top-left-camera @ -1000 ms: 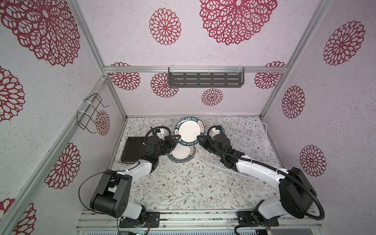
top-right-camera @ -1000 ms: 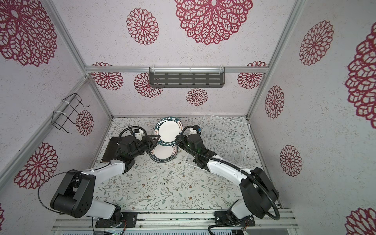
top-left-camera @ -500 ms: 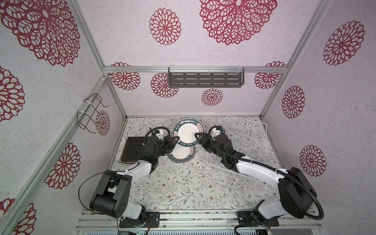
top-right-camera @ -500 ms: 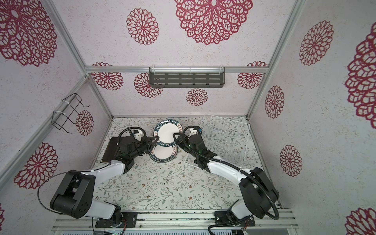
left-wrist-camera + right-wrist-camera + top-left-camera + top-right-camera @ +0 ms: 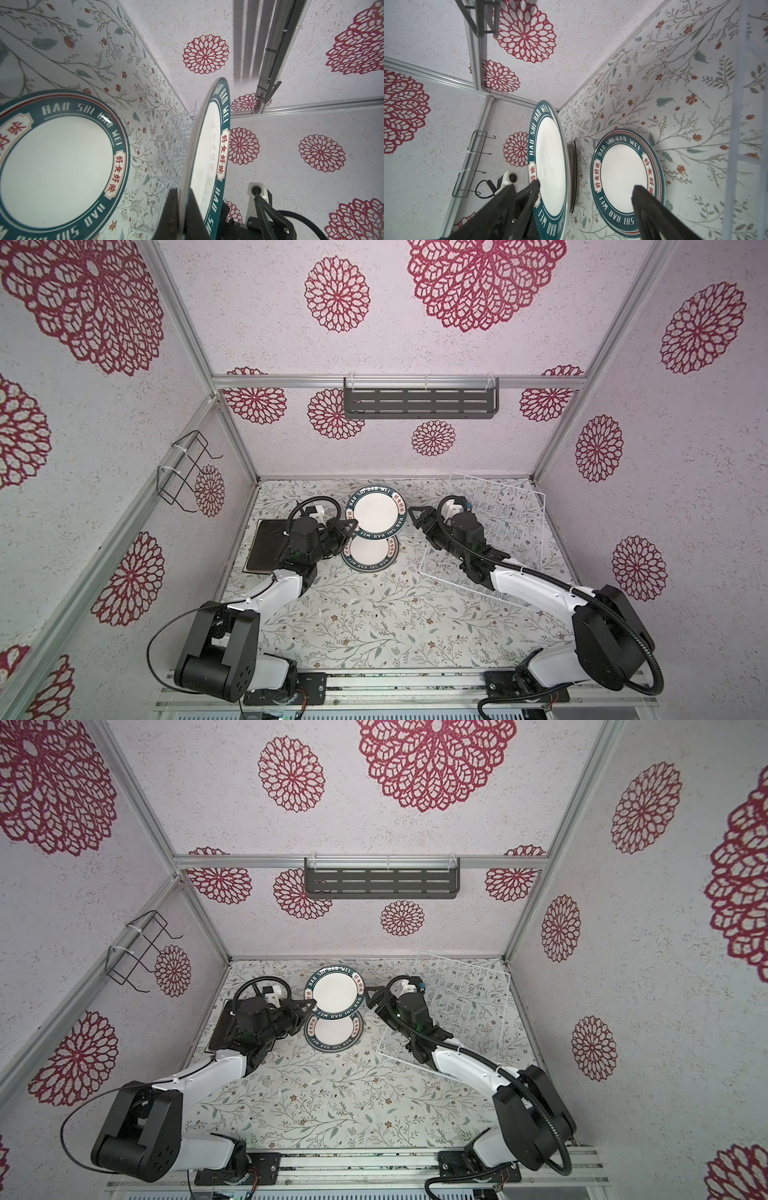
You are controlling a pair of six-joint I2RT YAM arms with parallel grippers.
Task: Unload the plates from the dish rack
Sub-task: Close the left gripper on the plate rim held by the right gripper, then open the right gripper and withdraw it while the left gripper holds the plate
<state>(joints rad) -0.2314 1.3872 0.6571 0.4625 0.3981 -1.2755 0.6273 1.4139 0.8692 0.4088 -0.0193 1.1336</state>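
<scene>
The left gripper (image 5: 353,526) was clenched on the near-left rim of a round white plate (image 5: 376,514) with a dark-teal lettered rim; the left wrist view showed its two dark fingers (image 5: 173,214) pinching that rim from both faces. The held plate hung in the air with its face turned up toward the top cameras. Below it a second teal-rimmed plate (image 5: 370,552) lay flat on the flowered table (image 5: 374,614). In both top views the held plate covered the far edge of the lying one, and the right wrist view showed open space between the two. A thin red rim peeked out under the lying plate, so it rested on another plate. The right gripper (image 5: 415,517) was released, its jaws spread wide and holding nothing. It stood just beside the right edge of the held plate, with a sliver of gap showing in both top views. Behind the right gripper, the white wire dish rack (image 5: 509,510) sat at the far right of the table, and the right arm reached over its near-left corner. Under the left arm a square black plate (image 5: 266,543) lay flat near the left wall. A dark grey slotted shelf (image 5: 419,402) hung on the back wall, and a small black wire holder (image 5: 185,472) on the left one.
</scene>
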